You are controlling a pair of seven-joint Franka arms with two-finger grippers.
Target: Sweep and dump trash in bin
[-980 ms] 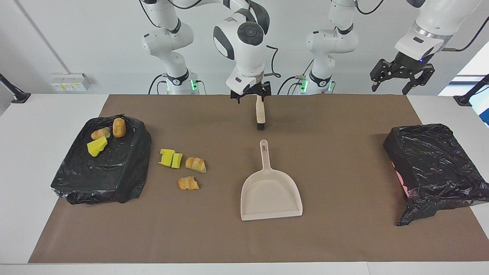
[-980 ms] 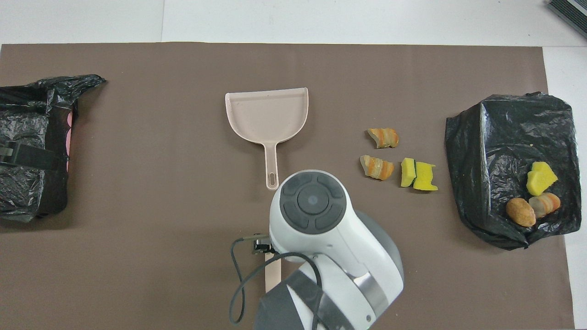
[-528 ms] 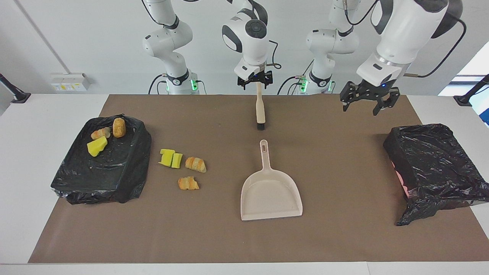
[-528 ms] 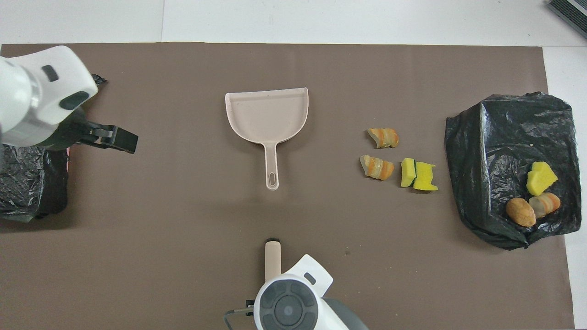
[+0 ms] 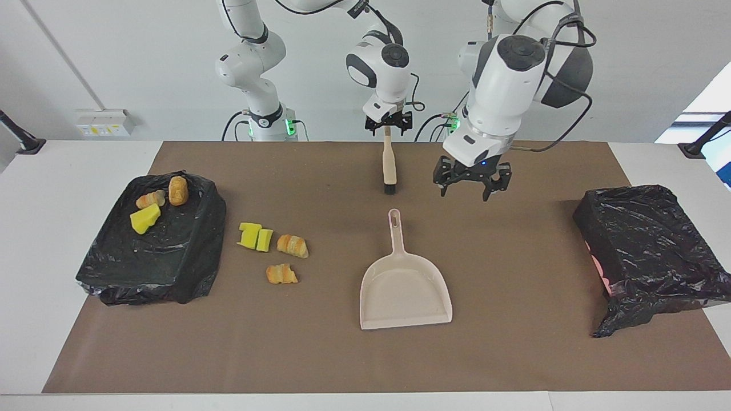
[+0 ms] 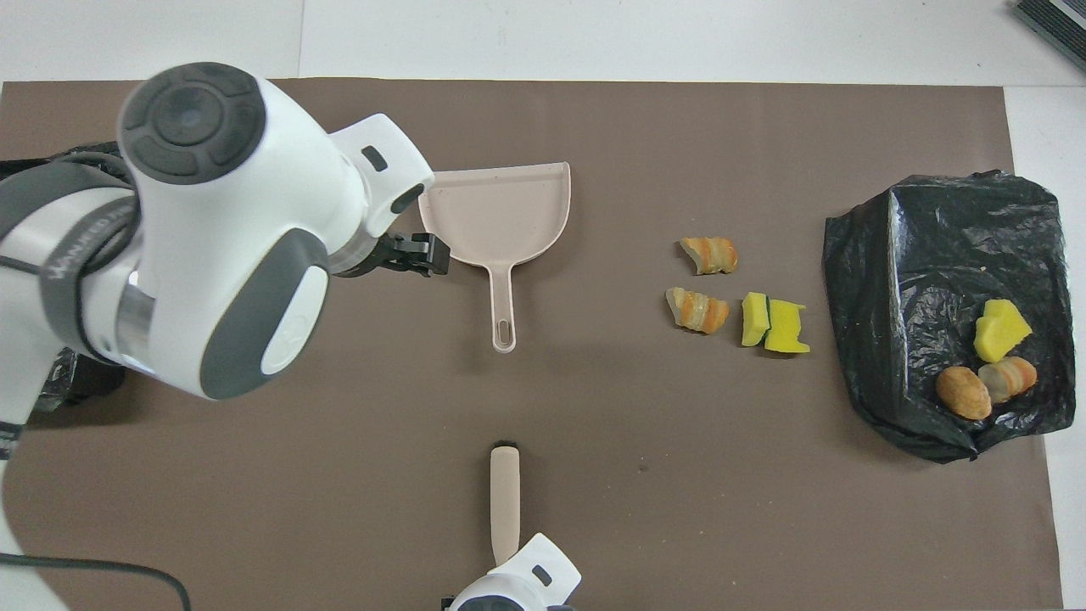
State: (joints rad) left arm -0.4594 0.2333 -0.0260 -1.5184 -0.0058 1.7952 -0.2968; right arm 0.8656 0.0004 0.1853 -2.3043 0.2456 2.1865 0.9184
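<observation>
One high camera faces the robots, another looks steeply down; both share the brown mat (image 5: pixel 514 354).

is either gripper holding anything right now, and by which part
Nothing is held. The right gripper is open above the handle end of the brush; the left gripper hangs open and empty near the dustpan.

Robot lab, not home. My two white arms (image 5: pixel 251 57) bolted at top of frame, green lights on bases, cables trailing. Bare white wall, socket box (image 5: pixel 104 122) at upper left. White table (image 5: pixel 34 228) under brown mat (image 5: pixel 514 354); camera arm clamp (image 5: pixel 20 137) at left edge.
</observation>
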